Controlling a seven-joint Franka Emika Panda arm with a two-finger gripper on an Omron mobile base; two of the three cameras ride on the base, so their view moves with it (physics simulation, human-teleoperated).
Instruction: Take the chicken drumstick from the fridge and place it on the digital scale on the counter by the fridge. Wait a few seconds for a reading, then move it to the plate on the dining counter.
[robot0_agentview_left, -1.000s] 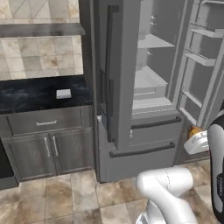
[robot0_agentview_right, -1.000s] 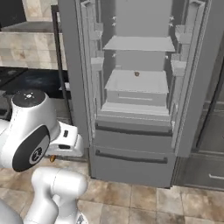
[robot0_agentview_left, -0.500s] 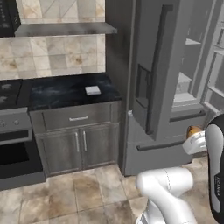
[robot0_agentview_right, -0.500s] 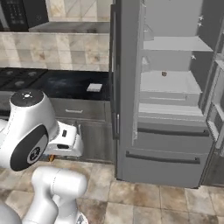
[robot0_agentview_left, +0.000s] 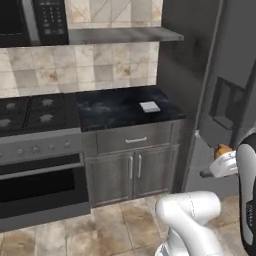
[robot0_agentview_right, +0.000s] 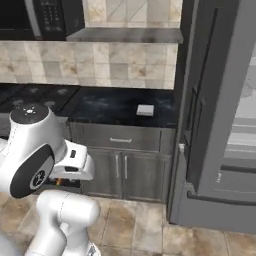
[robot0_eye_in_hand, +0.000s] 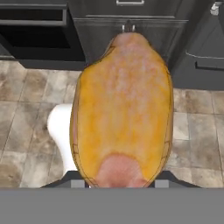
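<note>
So the chicken drumstick (robot0_eye_in_hand: 121, 111) is right up against the hand camera, a big golden-orange lump with a pinkish end, sitting between the gripper (robot0_eye_in_hand: 120, 183) finger tips, which poke out dark on either side of its bottom end, so the fingers look pinched on the meat. Behind it in that view you get tan floor tiles and dark cabinet fronts. From the left base view the drumstick (robot0_agentview_left: 223, 149) is just a small orange bit peeking over the white hand at the right edge, in front of the fridge (robot0_agentview_left: 225, 90), at about counter height. That view also gives the best look at the digital scale (robot0_agentview_left: 149, 106), a pale square lying flat on the black marble counter (robot0_agentview_left: 115, 107) near the fridge side, with a stove (robot0_agentview_left: 35, 112) to the left and a microwave (robot0_agentview_left: 30, 20) above. The right base view has the scale (robot0_agentview_right: 145, 110) from the other side, same spot on the counter (robot0_agentview_right: 110, 105), nothing on it, plus the fridge (robot0_agentview_right: 220, 110) door edge-on and pale shelves inside at far right
</note>
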